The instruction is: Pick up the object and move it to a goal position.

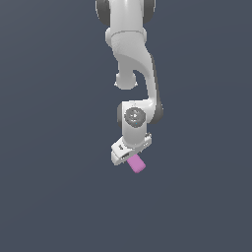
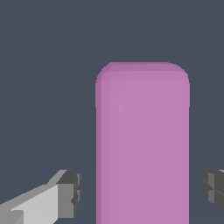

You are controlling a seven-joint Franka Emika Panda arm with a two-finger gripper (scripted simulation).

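You're hovering w/ the pincer [image 1: 129, 156] tilted over the pink block [image 1: 136, 164]; fingers [image 2: 70, 192] are sitting apart, one each side, not touching, prob. lining up across its narrow width; block is poking out toward the exterior view's right.

I see my white Panda arm [image 1: 132, 74] hanging from the frame's top centre, its grey-padded gripper [image 2: 142, 190] spread wide.

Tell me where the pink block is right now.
In the exterior view the pink block sits near the frame's center, sticking out just below the gripper toward that view's right. In the wrist view it lies between the two fingers, with gaps on both sides.
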